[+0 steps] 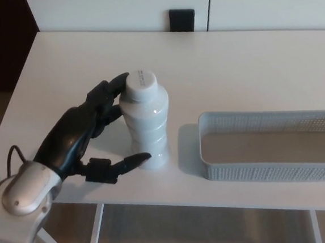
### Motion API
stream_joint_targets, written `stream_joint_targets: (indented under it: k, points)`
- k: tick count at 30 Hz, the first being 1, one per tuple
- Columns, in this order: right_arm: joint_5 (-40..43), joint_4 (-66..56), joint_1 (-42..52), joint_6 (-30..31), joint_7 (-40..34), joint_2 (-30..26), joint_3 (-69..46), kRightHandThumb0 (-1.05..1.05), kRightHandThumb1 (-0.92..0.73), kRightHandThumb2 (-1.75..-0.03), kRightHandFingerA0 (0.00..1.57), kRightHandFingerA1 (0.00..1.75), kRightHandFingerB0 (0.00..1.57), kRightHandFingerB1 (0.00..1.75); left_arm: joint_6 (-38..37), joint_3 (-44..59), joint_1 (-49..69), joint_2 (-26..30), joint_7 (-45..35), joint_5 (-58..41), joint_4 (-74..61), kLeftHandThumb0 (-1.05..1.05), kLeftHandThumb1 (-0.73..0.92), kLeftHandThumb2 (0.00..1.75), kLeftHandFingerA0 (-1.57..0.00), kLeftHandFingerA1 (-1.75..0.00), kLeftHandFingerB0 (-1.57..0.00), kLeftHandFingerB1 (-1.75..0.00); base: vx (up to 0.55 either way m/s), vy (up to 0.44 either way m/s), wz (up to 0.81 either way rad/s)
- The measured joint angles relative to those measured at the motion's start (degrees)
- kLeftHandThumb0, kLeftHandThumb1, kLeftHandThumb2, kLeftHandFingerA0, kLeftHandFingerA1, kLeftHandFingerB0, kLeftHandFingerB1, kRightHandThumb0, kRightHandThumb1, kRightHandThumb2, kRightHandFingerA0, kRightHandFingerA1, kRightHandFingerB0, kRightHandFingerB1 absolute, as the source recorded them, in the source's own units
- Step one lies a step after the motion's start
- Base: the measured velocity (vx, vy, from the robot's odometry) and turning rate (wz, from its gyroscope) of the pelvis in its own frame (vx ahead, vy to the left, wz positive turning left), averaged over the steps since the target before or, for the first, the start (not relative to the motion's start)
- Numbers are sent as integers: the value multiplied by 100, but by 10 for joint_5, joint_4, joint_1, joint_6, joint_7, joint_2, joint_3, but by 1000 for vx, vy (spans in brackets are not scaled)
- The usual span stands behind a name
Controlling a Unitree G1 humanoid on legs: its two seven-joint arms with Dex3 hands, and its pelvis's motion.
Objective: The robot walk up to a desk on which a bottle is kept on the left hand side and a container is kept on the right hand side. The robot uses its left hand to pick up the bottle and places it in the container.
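A white plastic bottle [148,128] with a white cap stands upright on the white desk [249,71], left of centre. My left hand [79,141] has come in from the lower left and cups the bottle's left side. Its fingers [110,91] lie against the bottle's shoulder just below the cap. The thumb [126,163] stretches along the front of the bottle's base. The fingers are still spread, so the hand is open. A light grey mesh container [269,172] sits empty on the right of the desk, a short gap from the bottle. My right hand does not show.
A black rectangular object [182,21] stands at the desk's far edge against the white wall. The desk's front edge runs just below the bottle and container, with a white leg [95,232] and the floor beneath it.
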Motion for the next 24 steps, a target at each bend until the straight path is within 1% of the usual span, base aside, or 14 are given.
stream_joint_targets:
  k: [2, 4, 5, 7, 8, 9, 12, 13, 16, 20, 21, 22, 23, 24]
  points:
    - [-1, -3, 0, 0, -1, 0, 1, -59, -45, -55, 73, 51, 66, 41, 3, 1, -8, -5, 1, 1, 10, -55, 36, 72, -4, -31, -4, -14, 0, 0, 0]
    - [-2, -5, -1, 0, -1, 0, 3, -58, -46, -55, 74, 51, 67, 41, 7, 1, -14, -11, 2, 4, 17, -54, 36, 72, -5, -32, -5, -13, 0, 0, 0]
    - [-2, -5, -1, 0, -1, 0, 3, -59, -46, -55, 73, 52, 69, 42, 7, 1, -15, -12, 3, 5, 18, -51, 35, 70, -4, -32, -4, -14, 0, 0, 0]
    - [-3, -6, -2, 0, -2, 0, 4, -58, -46, -55, 73, 50, 69, 41, 9, -1, -20, -16, 6, 8, 25, -52, 35, 71, -4, -33, -4, -14, 0, 0, 0]
    - [-3, -7, -2, 0, -3, 0, 4, -57, -47, -55, 72, 51, 68, 41, 10, -2, -22, -20, 7, 10, 31, -53, 36, 72, -3, -33, -4, -13, 0, 0, 0]
    - [-3, -9, -2, 0, -3, 0, 4, -57, -48, -56, 69, 51, 63, 41, 10, -3, -23, -23, 9, 12, 35, -54, 36, 71, -4, -34, -4, -13, 0, 0, 0]
    - [-3, -10, -3, 1, -4, 0, 5, -58, -46, -55, 71, 51, 64, 41, 11, -6, -31, -32, 14, 20, 50, -52, 36, 71, -4, -33, -4, -13, 0, 0, 0]
    - [-3, -8, -6, 0, -4, 0, 6, -61, -45, -55, 72, 52, 64, 42, 11, -9, -37, -39, 19, 26, 61, -54, 36, 70, -6, -38, -6, -12, 0, 0, 0]
    - [-4, -9, -7, 0, -4, 0, 7, -60, -45, -56, 72, 51, 66, 41, 9, -14, -48, -51, 28, 33, 80, -56, 37, 72, -5, -36, -6, -12, 0, 0, 0]
    - [-6, -13, -6, 0, -5, 0, 10, -62, -45, -56, 72, 52, 65, 41, -2, -25, -64, -69, 39, 46, 113, -50, 35, 71, -3, -33, -2, -15, 0, 0, 0]
    - [-6, -13, -7, 0, -5, 0, 11, -62, -45, -56, 72, 52, 65, 41, -2, -33, -69, -83, 47, 53, 136, -50, 35, 71, -3, -33, -2, -15, 0, 0, 0]
    - [-6, -13, -7, 0, -5, 0, 11, -64, -34, -78, 69, 61, 61, 54, -2, -35, -70, -87, 48, 54, 142, -48, 34, 70, -2, -33, -2, -17, 0, 0, 0]
    - [-6, -13, -8, 0, -5, 0, 11, -61, -45, -55, 74, 52, 67, 42, -2, -40, -71, -96, 51, 58, 155, -46, 34, 67, -4, -35, -3, -15, 0, 0, 0]
    - [-7, -13, -9, 0, -5, 0, 11, -62, -46, -56, 74, 52, 67, 42, -2, -42, -73, -102, 54, 61, 163, -46, 34, 67, -4, -34, -4, -15, 0, 0, 0]
